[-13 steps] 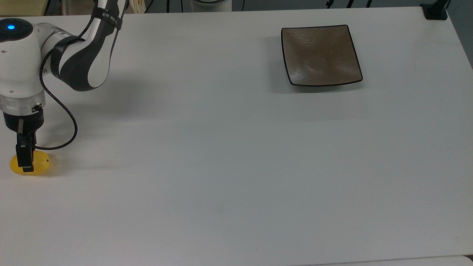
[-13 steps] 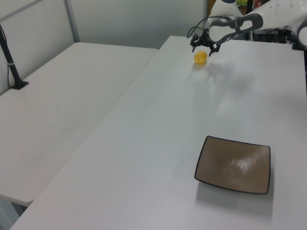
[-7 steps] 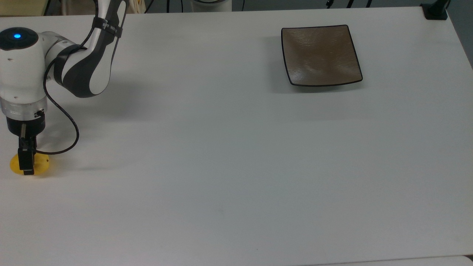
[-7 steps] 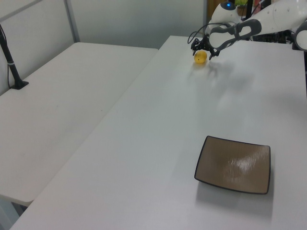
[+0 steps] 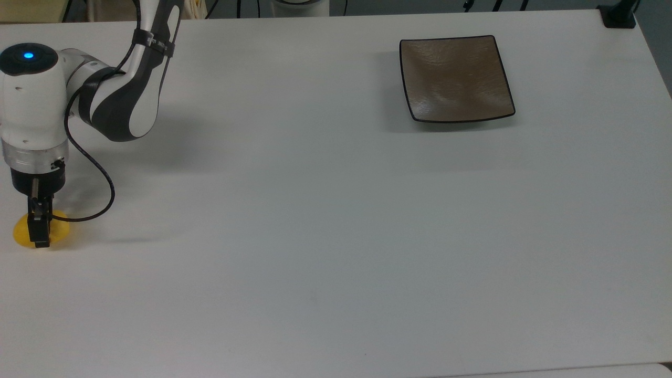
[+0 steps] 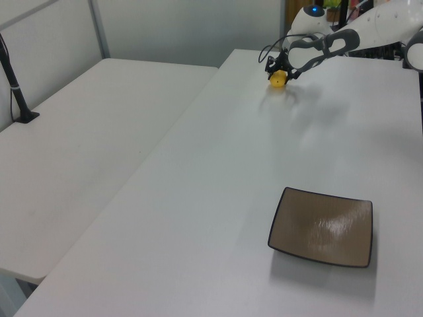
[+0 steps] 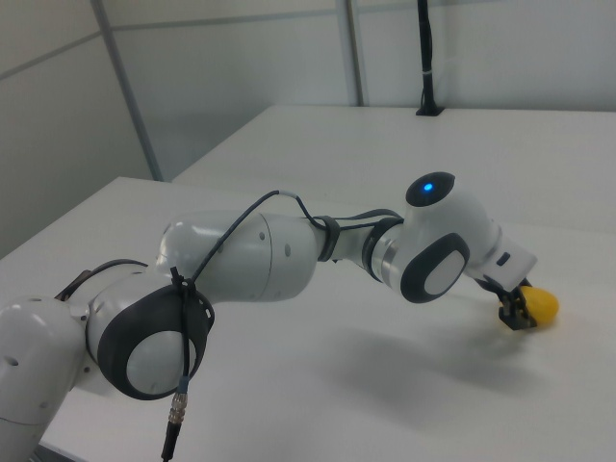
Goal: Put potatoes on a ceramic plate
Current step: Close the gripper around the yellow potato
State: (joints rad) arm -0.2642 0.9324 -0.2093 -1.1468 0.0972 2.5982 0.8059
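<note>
White worktop (image 5: 325, 236), plain matte surface. One yellow potato (image 5: 58, 231) lies on it at the top view's far left edge. One square brown plate (image 5: 455, 77) lies flat on it, well apart from the potato, toward the top view's upper right.

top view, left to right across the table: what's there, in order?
potato with the gripper down on it → arm's black-and-white link → bare white table → ceramic plate → black clamp at the far corner
</note>
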